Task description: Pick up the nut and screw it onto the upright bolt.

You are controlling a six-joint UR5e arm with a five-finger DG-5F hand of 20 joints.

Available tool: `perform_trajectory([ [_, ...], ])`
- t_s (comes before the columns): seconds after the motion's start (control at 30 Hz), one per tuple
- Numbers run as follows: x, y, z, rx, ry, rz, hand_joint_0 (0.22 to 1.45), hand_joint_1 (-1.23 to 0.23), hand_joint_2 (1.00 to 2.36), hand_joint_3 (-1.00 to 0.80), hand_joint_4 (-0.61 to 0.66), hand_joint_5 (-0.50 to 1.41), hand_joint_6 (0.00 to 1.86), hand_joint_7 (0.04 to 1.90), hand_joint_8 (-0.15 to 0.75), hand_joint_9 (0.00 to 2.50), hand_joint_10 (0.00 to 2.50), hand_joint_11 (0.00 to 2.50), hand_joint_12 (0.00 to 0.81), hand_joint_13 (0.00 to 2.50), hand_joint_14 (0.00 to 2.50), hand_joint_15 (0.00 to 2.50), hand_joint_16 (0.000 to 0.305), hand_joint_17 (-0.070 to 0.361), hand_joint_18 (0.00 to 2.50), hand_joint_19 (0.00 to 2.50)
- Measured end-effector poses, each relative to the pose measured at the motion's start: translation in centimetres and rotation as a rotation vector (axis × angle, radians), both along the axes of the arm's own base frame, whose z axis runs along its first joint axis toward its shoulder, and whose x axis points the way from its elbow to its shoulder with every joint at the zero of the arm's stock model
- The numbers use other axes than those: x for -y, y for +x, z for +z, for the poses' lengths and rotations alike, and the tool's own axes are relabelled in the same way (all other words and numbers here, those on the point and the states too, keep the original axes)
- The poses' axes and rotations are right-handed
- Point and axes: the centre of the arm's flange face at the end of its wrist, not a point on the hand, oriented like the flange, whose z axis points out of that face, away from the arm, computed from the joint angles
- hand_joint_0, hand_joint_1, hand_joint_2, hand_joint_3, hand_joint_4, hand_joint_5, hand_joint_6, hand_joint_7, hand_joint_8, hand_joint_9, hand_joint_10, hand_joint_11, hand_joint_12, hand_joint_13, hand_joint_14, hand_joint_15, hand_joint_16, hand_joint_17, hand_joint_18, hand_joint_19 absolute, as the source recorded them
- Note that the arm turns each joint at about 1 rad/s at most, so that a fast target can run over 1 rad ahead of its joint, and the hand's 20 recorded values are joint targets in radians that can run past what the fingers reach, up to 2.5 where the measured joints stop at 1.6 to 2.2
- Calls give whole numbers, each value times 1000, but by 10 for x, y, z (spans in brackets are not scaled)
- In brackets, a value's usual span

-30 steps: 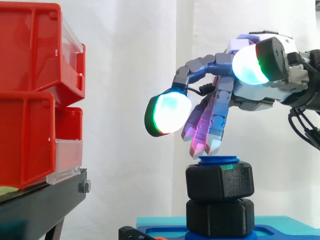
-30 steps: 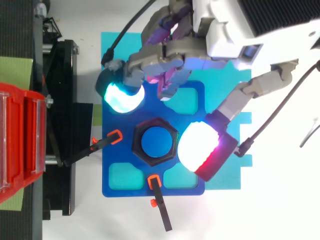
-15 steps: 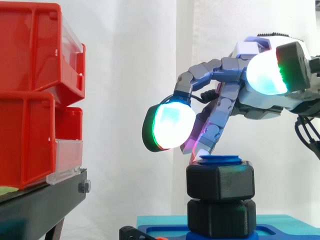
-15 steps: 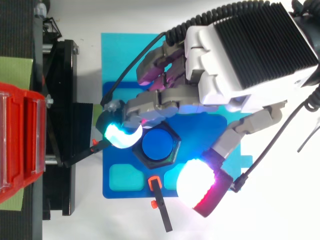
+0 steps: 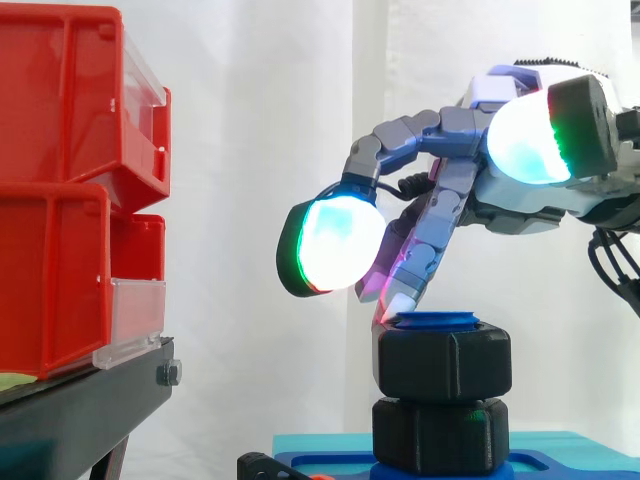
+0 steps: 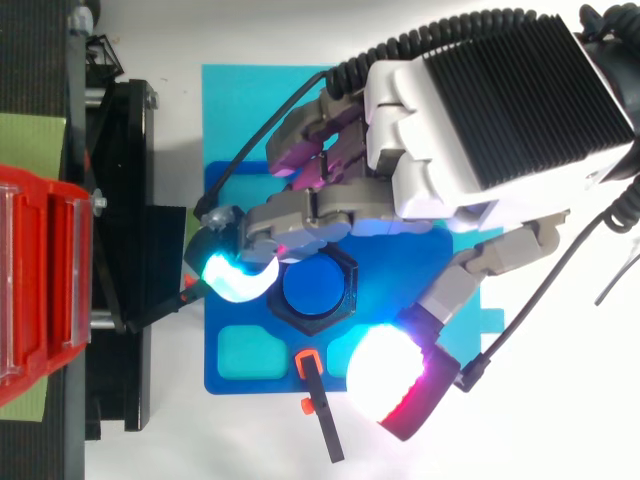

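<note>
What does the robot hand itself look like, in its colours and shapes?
The robot hand has a white body with a black ribbed block on its back. Its fingers are jointed links in grey and lilac. Thick rounded pads glow white-cyan with green or red rims, set in black caps.

Two black nuts, one blue bolt — one blue plate

Bolt upright at middle of base plate. Lower nut and upper nut stacked on bolt. Robot hand above, from right; fingertips just beside bolt top. Bins on stand, well left.
</note>
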Motion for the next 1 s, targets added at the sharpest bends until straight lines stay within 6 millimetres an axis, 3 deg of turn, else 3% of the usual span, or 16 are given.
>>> perform_trajectory([
  [0.3,2,0,0,5,-4,-3,486,-357,1000,-500,209,-148,501,635,272,1047,0,0,301,884,0,42,39,87,724,369],
  [0.47,2,2,0,21,-4,-2,446,-346,1000,-500,139,-200,500,523,224,634,0,0,321,436,0,0,39,87,196,130],
  [0.57,2,5,-11,16,-1,0,435,-348,1000,-500,132,-212,500,508,224,475,0,0,326,291,0,0,39,87,16,22],
  [0.73,-1,10,-25,12,12,6,410,-410,1000,-500,141,-220,500,506,224,366,0,0,339,168,0,0,42,94,0,0],
  [1.0,-3,9,-31,-22,16,6,395,-403,1000,-500,200,-220,500,500,232,328,0,0,351,126,0,0,44,99,0,0],
])
